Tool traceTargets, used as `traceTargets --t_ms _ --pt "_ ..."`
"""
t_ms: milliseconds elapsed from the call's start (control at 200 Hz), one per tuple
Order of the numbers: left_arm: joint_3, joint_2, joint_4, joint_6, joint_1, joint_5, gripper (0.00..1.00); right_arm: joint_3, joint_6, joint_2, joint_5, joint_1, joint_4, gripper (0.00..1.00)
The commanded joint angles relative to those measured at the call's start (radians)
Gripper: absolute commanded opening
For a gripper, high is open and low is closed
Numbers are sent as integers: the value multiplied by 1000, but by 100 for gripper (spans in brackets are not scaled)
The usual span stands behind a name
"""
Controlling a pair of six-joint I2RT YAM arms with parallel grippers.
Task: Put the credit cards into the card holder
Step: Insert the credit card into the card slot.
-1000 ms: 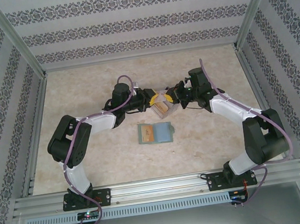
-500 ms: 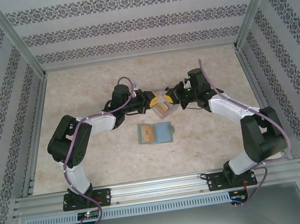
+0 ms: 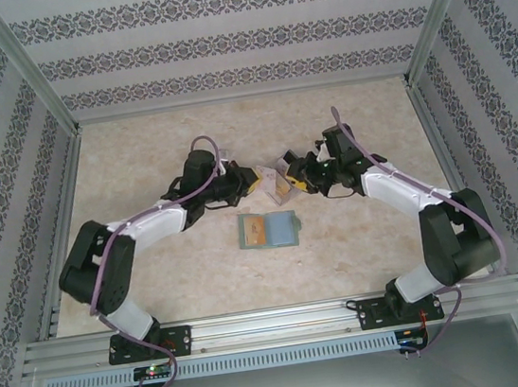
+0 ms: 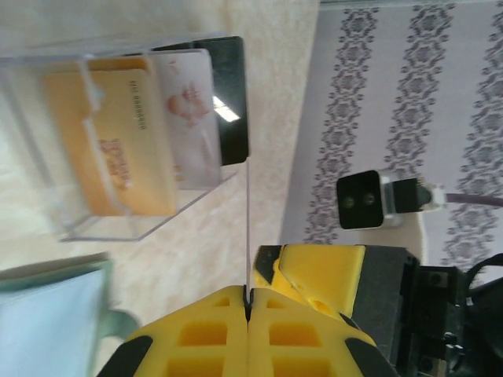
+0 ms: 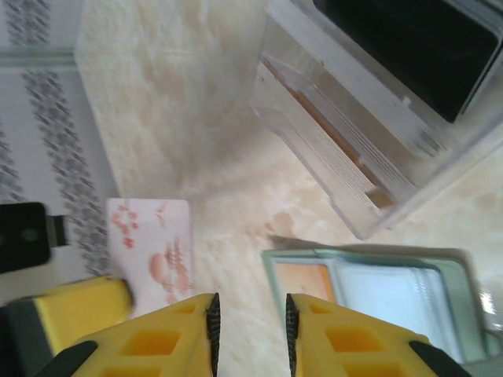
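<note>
My left gripper [image 4: 249,297] is shut on a thin white card with pink marks [image 5: 153,251], seen edge-on [image 4: 248,228] in the left wrist view. My right gripper [image 5: 249,314] stands open just beside that card, nothing between its fingers. In the top view both grippers, left [image 3: 259,182] and right [image 3: 301,180], face each other above the table's middle. The grey-green card holder [image 3: 269,229] lies open nearer the arm bases, an orange card [image 5: 302,283] in its left pocket. More credit cards, orange [image 4: 118,149], white [image 4: 192,118] and black [image 4: 228,102], stand in a clear box.
The clear plastic box [image 5: 354,133] sits on the table just beyond the card holder, under the two grippers. Patterned walls and metal posts [image 3: 50,97] enclose the marble-look table [image 3: 139,152] on three sides.
The left jaws have shut on the white card and the left arm has drawn back to the left. The right gripper has opened and let the card go.
</note>
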Motion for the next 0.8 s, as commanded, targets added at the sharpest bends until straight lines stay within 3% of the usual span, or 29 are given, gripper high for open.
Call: traceTargets --t_ms 0,180,315,794 --pt "-55 -72 -212 176 -8 -97 0 -4 -162 -9 65 71 -131 28" --pt "-155 -117 -179 159 -37 -132 0 21 -190 44 177 223 -157 26" --pt "-180 -141 -185 177 -63 -168 0 55 -228 97 264 285 -210 26" --pt "-240 -140 -102 225 -147 -273 0 0 -300 144 331 232 -237 24"
